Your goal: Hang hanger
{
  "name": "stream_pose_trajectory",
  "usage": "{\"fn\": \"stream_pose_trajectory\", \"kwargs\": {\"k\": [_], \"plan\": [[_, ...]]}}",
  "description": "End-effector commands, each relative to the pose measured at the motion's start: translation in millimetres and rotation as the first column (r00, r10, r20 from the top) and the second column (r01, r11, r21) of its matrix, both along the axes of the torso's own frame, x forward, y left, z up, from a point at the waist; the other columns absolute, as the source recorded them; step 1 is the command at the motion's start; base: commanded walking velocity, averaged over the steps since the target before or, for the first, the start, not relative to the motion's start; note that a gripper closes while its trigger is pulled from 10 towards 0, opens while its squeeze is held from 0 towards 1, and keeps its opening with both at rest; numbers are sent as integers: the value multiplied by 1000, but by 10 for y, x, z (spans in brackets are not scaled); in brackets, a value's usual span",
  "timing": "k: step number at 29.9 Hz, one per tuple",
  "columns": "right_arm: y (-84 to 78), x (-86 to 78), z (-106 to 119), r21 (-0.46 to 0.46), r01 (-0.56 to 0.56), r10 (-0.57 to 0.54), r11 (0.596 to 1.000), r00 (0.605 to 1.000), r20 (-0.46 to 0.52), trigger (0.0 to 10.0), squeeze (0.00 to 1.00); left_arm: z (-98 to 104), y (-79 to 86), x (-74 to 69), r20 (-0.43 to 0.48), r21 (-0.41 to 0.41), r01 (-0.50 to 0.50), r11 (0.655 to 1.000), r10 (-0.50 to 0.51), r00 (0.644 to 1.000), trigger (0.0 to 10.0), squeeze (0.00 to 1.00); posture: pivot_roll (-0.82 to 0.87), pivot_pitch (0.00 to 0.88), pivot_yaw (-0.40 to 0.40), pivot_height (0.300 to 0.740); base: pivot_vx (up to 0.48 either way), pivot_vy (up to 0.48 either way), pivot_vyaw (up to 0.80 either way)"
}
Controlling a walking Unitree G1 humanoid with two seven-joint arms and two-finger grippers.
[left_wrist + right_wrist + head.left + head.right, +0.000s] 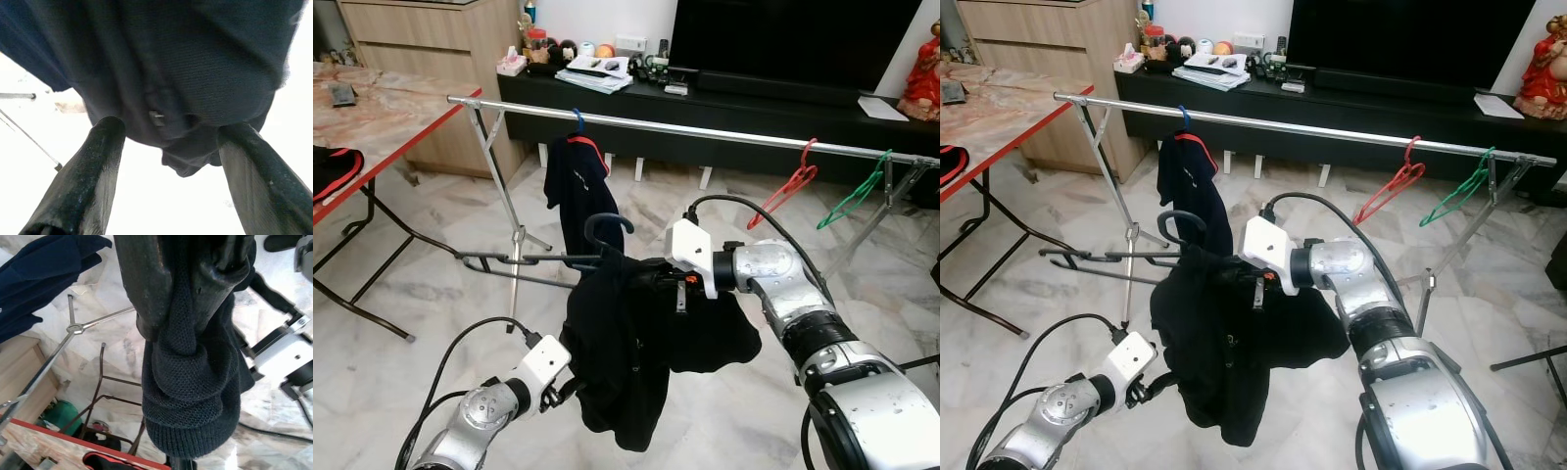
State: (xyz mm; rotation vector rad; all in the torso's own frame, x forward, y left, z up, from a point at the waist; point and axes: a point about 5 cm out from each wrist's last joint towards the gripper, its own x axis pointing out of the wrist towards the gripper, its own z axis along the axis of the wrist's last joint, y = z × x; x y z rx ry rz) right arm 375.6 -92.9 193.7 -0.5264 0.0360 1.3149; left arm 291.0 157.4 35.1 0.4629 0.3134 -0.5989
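Note:
My right gripper (651,274) is shut on the neck of a black garment (626,343) draped on a black hanger, whose hook (607,223) rises above the cloth. In the right wrist view the fingers (146,279) squeeze bunched knit fabric (190,396). This load hangs in the air in front of and below the silver rail (705,129). My left gripper (570,387) is low, at the garment's lower left edge. It is open, its fingers (88,171) spread apart with the dark cloth (195,73) beyond them.
On the rail hang a dark garment on a blue hanger (578,186), a bare red hanger (783,191) and a bare green hanger (852,201). The rack's legs (509,259) stand on marble floor. A red-edged table (382,108) is at the left, a TV console (754,98) behind.

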Motion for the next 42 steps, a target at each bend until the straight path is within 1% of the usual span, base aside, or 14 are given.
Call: {"fn": "stream_pose_trajectory", "kwargs": {"k": [1, 7, 10, 14, 18, 23, 25, 28, 31, 36, 37, 40, 41, 42], "plan": [[36, 36, 117, 11, 9, -9, 1000, 999, 33, 0, 0, 7, -15, 22, 22, 11, -8, 1000, 8, 1000, 10000, 0, 68, 44, -84, 740, 0, 0, 0], [57, 43, 105, 18, 27, -28, 999, 999, 28, 0, 0, 80, 3, 89, 118, -2, -87, 996, 86, 989, 10000, 0, 65, 44, -83, 740, 0, 0, 0], [76, 45, 121, 30, 24, -25, 999, 999, 26, 0, 0, 140, 55, 154, 180, -17, -173, 985, 173, 968, 10000, 0, 65, 45, -83, 740, 0, 0, 0], [85, 40, 123, 30, 15, -16, 999, 999, 28, 0, 0, 169, 82, 181, 212, -28, -211, 977, 212, 954, 10000, 0, 65, 45, -83, 740, 0, 0, 0], [84, 41, 124, 30, 18, -19, 999, 999, 28, 0, 0, 165, 63, 177, 208, -50, -202, 978, 208, 956, 10000, 0, 63, 42, -84, 740, 0, 0, 0], [89, 48, 133, 33, 25, -25, 999, 999, 28, 0, 0, 152, -23, 138, 200, -87, -133, 987, 148, 969, 10000, 0, 64, 41, -87, 740, 0, 0, 0], [91, 59, 151, 40, 36, -37, 999, 999, 32, 0, 0, 127, -76, 110, 166, -112, -90, 990, 108, 980, 10000, 0, 65, 41, -87, 740, 0, 0, 0], [94, 68, 170, 46, 43, -45, 998, 998, 35, 0, 0, 85, -119, 73, 143, -82, -35, 996, 47, 989, 10000, 0, 66, 38, -88, 740, 0, 0, 0], [105, 75, 200, 57, 47, -49, 997, 998, 39, 0, 0, 54, -133, 65, 123, -77, -21, 997, 31, 992, 10000, 0, 64, 36, -90, 740, 0, 0, 0], [111, 79, 231, 67, 43, -46, 997, 998, 43, 0, 0, 39, -127, 73, 132, -48, -33, 998, 40, 990, 10000, 0, 63, 36, -91, 740, 0, 0, 0], [112, 77, 237, 67, 38, -41, 997, 998, 45, 0, 0, 48, -107, 97, 149, -39, -66, 997, 71, 986, 10000, 0, 60, 35, -92, 740, 0, 0, 0], [108, 78, 237, 67, 38, -41, 997, 998, 45, 0, 0, 60, -81, 125, 167, -24, -103, 994, 106, 980, 10000, 0, 59, 36, -94, 740, 0, 0, 0], [105, 75, 233, 66, 36, -39, 997, 998, 44, 0, 0, 77, -58, 143, 180, -30, -131, 991, 134, 975, 4745, 0, 59, 36, -94, 740, 0, 0, 0], [105, 72, 226, 64, 33, -36, 997, 998, 43, 0, 0, 94, -36, 155, 193, -37, -151, 988, 155, 969, 3255, 0, 59, 36, -94, 740, 0, 0, 0]]}}
